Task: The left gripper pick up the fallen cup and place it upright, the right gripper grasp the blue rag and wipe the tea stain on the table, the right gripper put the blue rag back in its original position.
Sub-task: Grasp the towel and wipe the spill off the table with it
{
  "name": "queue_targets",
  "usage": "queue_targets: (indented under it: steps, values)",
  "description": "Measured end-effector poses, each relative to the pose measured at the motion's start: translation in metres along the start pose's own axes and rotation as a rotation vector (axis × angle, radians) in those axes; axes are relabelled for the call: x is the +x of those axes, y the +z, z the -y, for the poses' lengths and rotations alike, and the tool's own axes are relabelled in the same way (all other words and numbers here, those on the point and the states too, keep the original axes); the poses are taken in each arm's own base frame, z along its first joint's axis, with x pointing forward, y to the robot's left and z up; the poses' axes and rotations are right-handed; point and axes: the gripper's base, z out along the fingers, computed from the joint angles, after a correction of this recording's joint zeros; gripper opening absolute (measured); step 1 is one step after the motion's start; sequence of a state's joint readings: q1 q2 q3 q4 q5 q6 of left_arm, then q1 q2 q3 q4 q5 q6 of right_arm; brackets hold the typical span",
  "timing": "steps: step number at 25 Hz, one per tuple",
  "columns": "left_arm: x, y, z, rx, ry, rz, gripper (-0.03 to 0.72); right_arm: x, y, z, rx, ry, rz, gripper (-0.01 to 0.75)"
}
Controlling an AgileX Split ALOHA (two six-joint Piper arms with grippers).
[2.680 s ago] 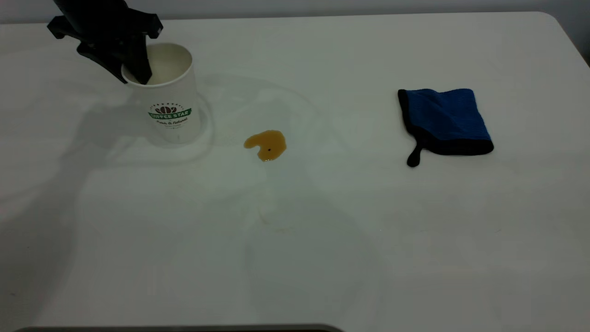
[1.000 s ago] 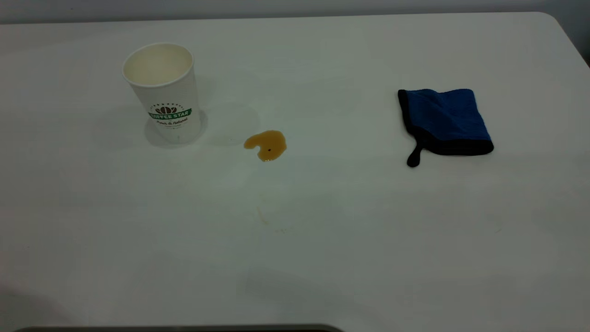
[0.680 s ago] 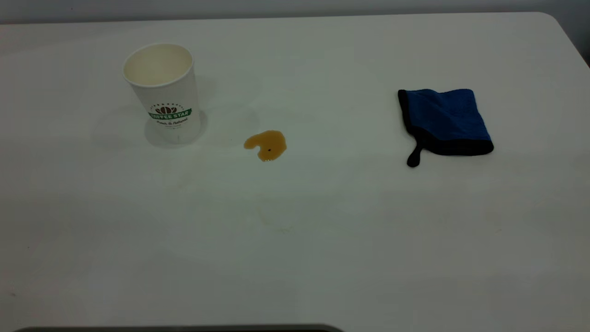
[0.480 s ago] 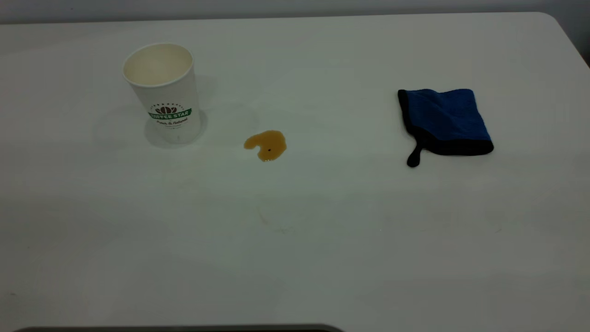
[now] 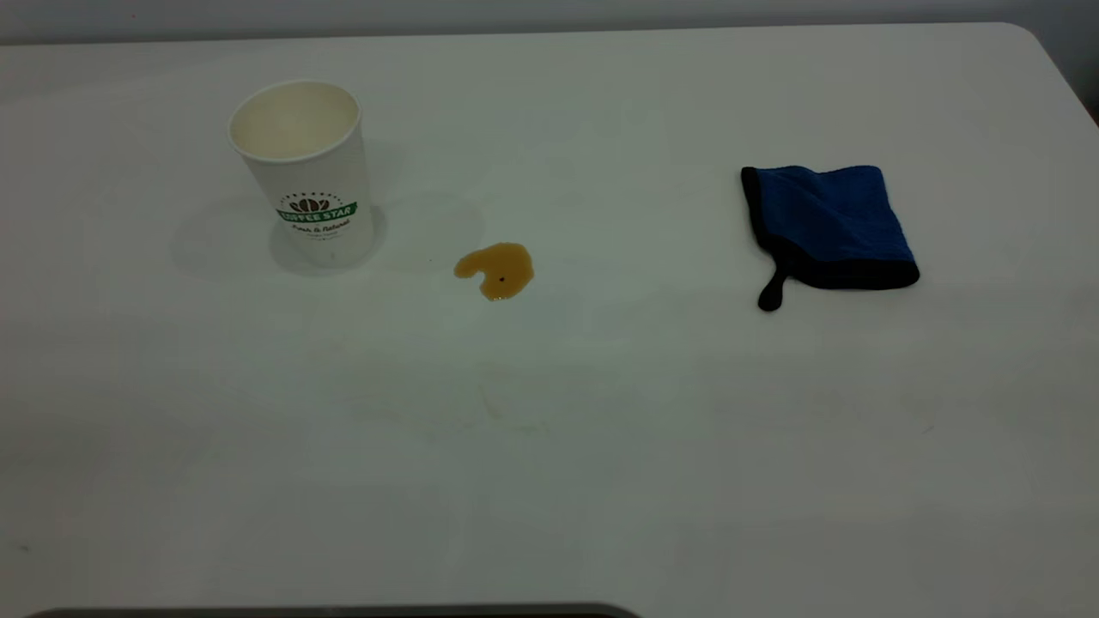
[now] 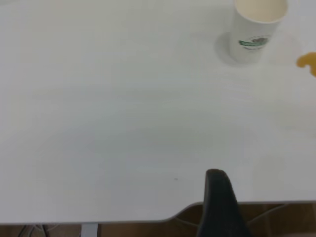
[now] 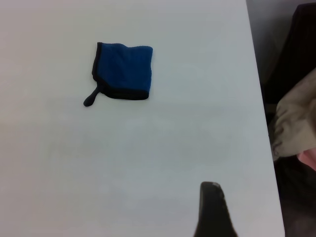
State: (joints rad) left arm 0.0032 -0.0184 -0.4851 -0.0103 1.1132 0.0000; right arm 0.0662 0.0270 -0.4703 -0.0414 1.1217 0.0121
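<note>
Little of me shows. On my left tool (image 6: 219, 202) one finger is visible: matte black, slim, with a rounded tip. My right tool (image 7: 212, 210) shows a similar black finger, its tip perhaps faintly flecked grey. No cables, screws or markings are legible.

Both arms withdrawn (table's near edge)

White counter (image 5: 601, 481) fills exterior view; surface smooth, matte, evenly lit, soft diffuse shadows only. Rounded far corner at right. Pale grey wall (image 5: 515, 13) runs behind far edge. Dark curved strip (image 5: 343, 612) along near edge. Left wrist view: brown floor (image 6: 276, 217) and cables below counter edge. Right wrist view: dark furniture (image 7: 301, 49) and beige cloth (image 7: 296, 118) beside counter edge.
</note>
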Motion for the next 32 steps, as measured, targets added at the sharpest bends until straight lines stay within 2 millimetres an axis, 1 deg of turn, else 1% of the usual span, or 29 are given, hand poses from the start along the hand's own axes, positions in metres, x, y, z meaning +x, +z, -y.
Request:
queue_targets:
  steps: [4, 10, 13, 16, 18, 19, 21, 23, 26, 29, 30, 32]
  values:
    - [0.0, 0.0, 0.0, -0.005, -0.004, 0.0, 0.516, 0.0, 0.0, -0.001, -0.009, 0.004, 0.0, 0.537]
    - [0.0, 0.0, 0.0, -0.005, -0.009, 0.0, 0.516, -0.002, 0.002, -0.008, -0.084, 0.029, -0.019, 0.537]
    - [0.0, 0.0, 0.0, -0.005, -0.004, 0.0, 0.515, -0.01, 0.015, -0.011, -0.114, 0.041, -0.12, 0.545]
    - [0.0, 0.0, 0.0, -0.005, -0.009, 0.0, 0.515, -0.02, 0.036, -0.015, -0.153, 0.01, -0.268, 0.59]
    - [0.0, 0.0, 0.0, -0.004, -0.009, 0.0, 0.515, -0.029, 0.054, -0.017, -0.173, -0.015, -0.361, 0.62]
    - [0.0, 0.0, 0.0, -0.004, -0.009, 0.0, 0.515, -0.033, 0.062, -0.018, -0.186, -0.031, -0.379, 0.631]
    - [0.0, 0.0, 0.0, -0.004, -0.009, 0.0, 0.515, -0.044, 0.081, -0.021, -0.221, -0.054, -0.392, 0.639]
    - [0.0, 0.0, 0.0, -0.004, -0.009, 0.0, 0.515, -0.057, 0.103, -0.024, -0.246, -0.078, -0.353, 0.639]
    - [0.0, 0.0, 0.0, -0.004, -0.009, 0.0, 0.515, -0.069, 0.145, -0.024, -0.236, -0.118, -0.322, 0.639]
    - [0.0, 0.0, 0.0, -0.004, -0.009, 0.0, 0.515, -0.072, 0.194, -0.023, -0.211, -0.14, -0.364, 0.638]
    - [0.0, 0.0, 0.0, -0.004, -0.009, 0.0, 0.515, -0.075, 0.207, -0.024, -0.206, -0.156, -0.363, 0.637]
    - [0.0, 0.0, 0.0, -0.004, -0.009, 0.0, 0.515, -0.078, 0.238, -0.028, -0.213, -0.209, -0.379, 0.636]
